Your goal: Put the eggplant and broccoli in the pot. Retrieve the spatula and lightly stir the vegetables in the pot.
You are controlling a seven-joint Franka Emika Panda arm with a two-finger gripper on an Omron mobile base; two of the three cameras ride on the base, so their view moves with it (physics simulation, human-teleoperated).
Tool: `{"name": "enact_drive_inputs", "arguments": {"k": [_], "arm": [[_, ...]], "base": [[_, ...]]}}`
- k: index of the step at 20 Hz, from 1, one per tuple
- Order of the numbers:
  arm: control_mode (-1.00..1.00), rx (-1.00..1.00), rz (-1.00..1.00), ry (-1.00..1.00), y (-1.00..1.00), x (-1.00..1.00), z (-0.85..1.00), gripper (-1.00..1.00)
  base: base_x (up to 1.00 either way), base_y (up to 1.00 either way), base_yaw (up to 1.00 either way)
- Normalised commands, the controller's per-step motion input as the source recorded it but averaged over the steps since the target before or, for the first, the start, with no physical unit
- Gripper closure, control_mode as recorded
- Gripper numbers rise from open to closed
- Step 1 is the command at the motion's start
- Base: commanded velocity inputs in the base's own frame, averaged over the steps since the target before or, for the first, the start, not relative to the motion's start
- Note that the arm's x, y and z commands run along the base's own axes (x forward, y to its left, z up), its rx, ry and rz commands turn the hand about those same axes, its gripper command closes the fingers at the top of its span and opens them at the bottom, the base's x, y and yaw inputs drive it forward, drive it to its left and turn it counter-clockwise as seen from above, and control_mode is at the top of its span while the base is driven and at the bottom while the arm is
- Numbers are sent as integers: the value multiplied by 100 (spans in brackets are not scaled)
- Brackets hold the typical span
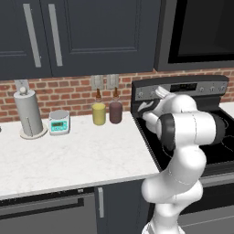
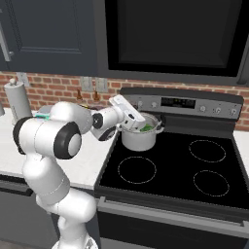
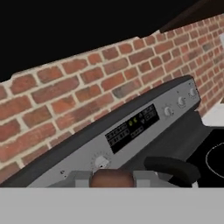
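Stove (image 2: 170, 165), black glass top with four ringed burners, is the largest working surface; its raised control panel (image 3: 131, 127) runs along the back under a brick wall (image 3: 65, 92). The desk (image 1: 68, 155) adjoins the stove on its 9 o'clock side and carries two jars (image 1: 107, 113), a small scale (image 1: 59, 121) and a paper-towel roll (image 1: 28, 112).

The pot (image 2: 141, 137) stands on the rear-left burner, at 11 o'clock on the cooktop. Green, judged to be the broccoli (image 2: 146, 128), shows inside its mouth; the eggplant cannot be made out.

The gripper (image 2: 137, 122) reaches over the pot's near rim from 9 o'clock. In the hand view a brown-red bar, probably the spatula (image 3: 112, 178) handle, sits between the finger tips, so the jaws appear closed on it, though contact cannot be confirmed.

Judged step: stirring. Keep strokes small and slow, blade low and off the wall, so the light pot does not slide or tip.

Clearance: open cooktop lies toward 3 and 6 o'clock; the control panel crowds 12 o'clock and the desk edge 9 o'clock.
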Motion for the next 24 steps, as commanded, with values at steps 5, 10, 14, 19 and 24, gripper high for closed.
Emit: {"name": "enact_drive_inputs", "arguments": {"k": [5, 10, 14, 19, 24], "arm": [[-100, 0, -2, 0, 0, 35, -23, 100], [-100, -1, -2, 0, 0, 20, -31, 100], [-100, -11, -2, 0, -6, 4, -27, 100], [-100, -16, -2, 0, -13, 13, -14, 100], [-100, -19, -1, 0, -3, 7, -6, 100]], "base": [[0, 0, 0], [0, 0, 0], [0, 0, 0], [0, 0, 0], [0, 0, 0]]}}
